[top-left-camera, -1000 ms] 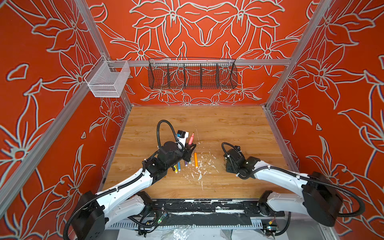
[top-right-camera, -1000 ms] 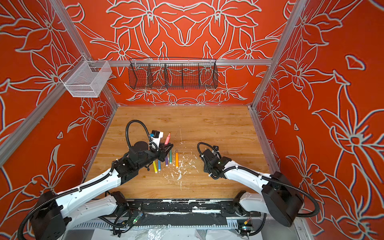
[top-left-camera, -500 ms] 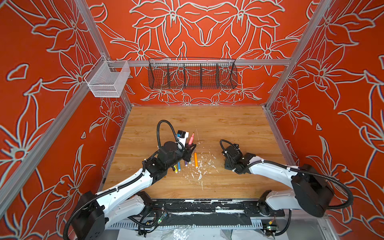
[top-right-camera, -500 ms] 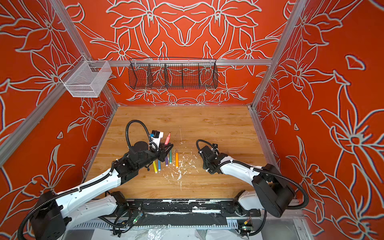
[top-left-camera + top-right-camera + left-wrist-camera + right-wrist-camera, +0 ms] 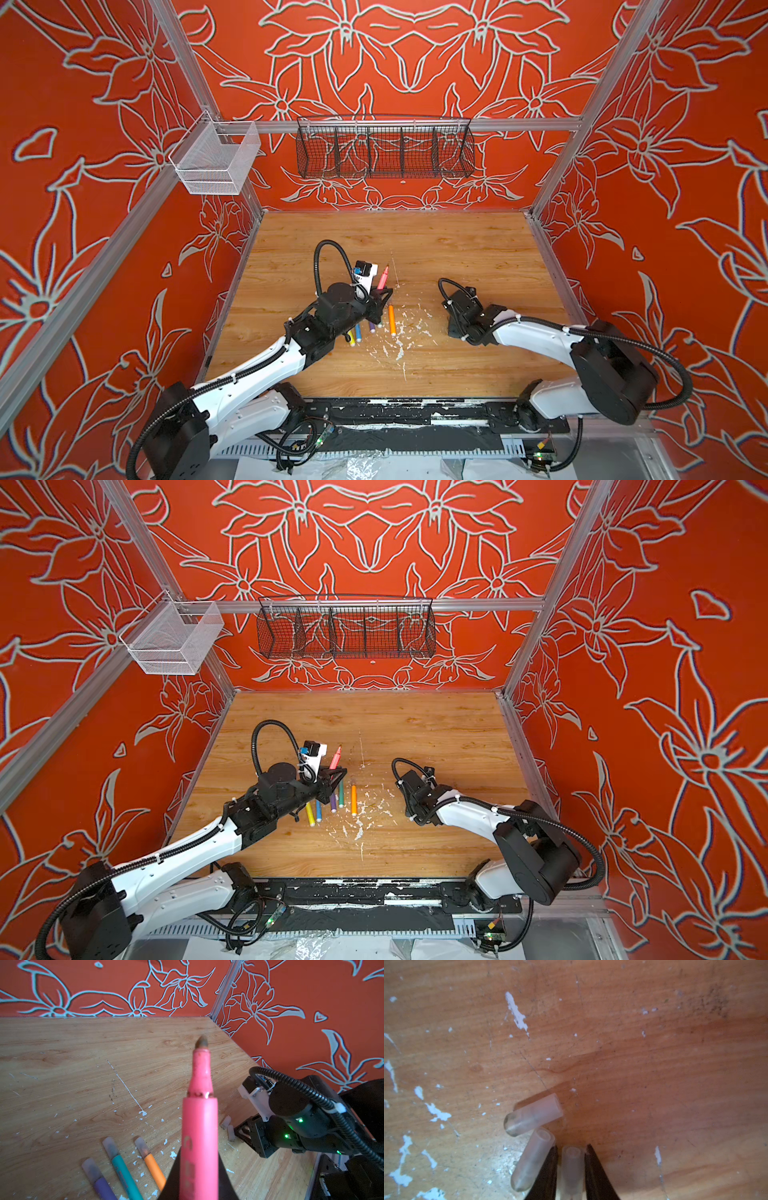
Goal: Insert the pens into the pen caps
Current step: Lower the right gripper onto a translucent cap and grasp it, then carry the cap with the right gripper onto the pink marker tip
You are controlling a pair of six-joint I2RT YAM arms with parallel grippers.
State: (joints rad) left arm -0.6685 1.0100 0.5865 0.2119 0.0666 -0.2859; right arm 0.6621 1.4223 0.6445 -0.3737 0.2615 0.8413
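My left gripper (image 5: 199, 1153) is shut on the pink pen (image 5: 199, 1126), holding it tip-up above the table; both top views show this pink pen (image 5: 383, 277) (image 5: 335, 757). Capped pens lie in a row under that arm: yellow (image 5: 309, 813), blue (image 5: 318, 810), purple (image 5: 99, 1180), teal (image 5: 122, 1172) and orange (image 5: 151, 1163). My right gripper (image 5: 572, 1147) points down at the table, jaws closed against a clear pen cap (image 5: 572, 1167). Two more loose pen caps (image 5: 533, 1113) (image 5: 532, 1159) lie just beside it.
White flecks of debris (image 5: 399, 353) are scattered over the wooden table (image 5: 478, 257) between the arms. A black wire basket (image 5: 384, 147) and a white mesh bin (image 5: 214, 164) hang on the walls. Orange walls enclose three sides.
The right gripper's jaws have closed in on the pen cap, and its arm has shifted slightly. The left arm and the pink pen have stayed still.
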